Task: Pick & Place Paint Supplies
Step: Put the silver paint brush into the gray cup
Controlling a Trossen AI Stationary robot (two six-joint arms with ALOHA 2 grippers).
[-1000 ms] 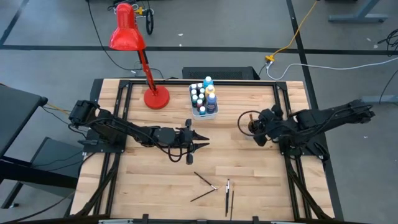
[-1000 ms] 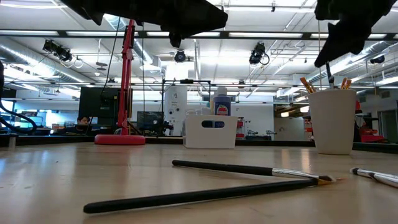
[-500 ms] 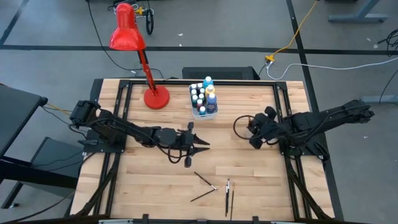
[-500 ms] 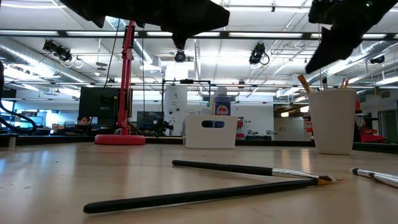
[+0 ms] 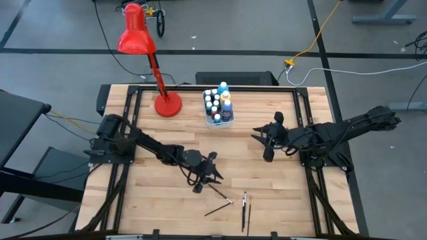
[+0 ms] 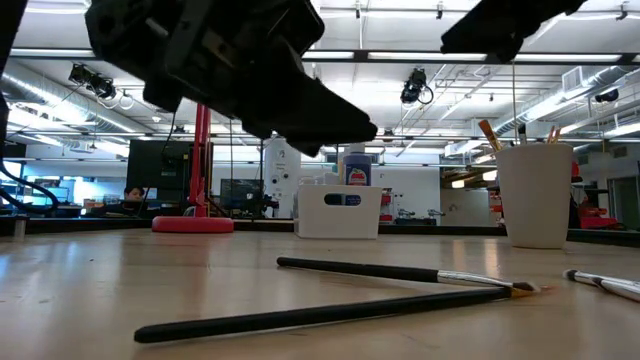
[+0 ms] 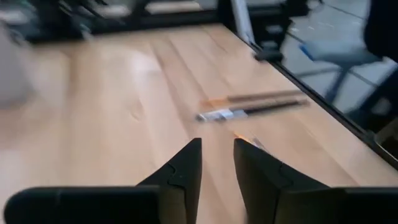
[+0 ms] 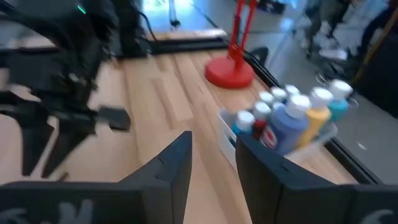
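Observation:
Several thin paintbrushes lie flat on the wooden table near its front edge: a dark one (image 5: 219,193) (image 6: 400,272), a second (image 5: 217,209) (image 6: 320,315) crossing its tip, and a pair (image 5: 244,208) (image 7: 252,106) to their right. My left gripper (image 5: 217,177) (image 7: 217,146) hangs low just beyond the dark brush, open by a narrow gap, with nothing between its fingers. My right gripper (image 5: 257,137) (image 8: 214,143) is open and empty, above a white cup (image 6: 538,195) that holds more brushes (image 6: 490,135). Paint bottles (image 5: 219,105) (image 8: 292,118) stand in a white tub.
A red desk lamp (image 5: 157,80) stands on its round base (image 8: 230,73) at the far left of the table. The white tub (image 6: 340,212) sits at the far middle. Black rails (image 5: 133,133) run along both sides of the table.
My left gripper has sunk toward the table and gone toward the near edge, nearing the loose brushes and tipping more steeply downward. My right gripper has come up from the white cup and tipped from pointing down to nearly level, shifting a little toward the table's left.

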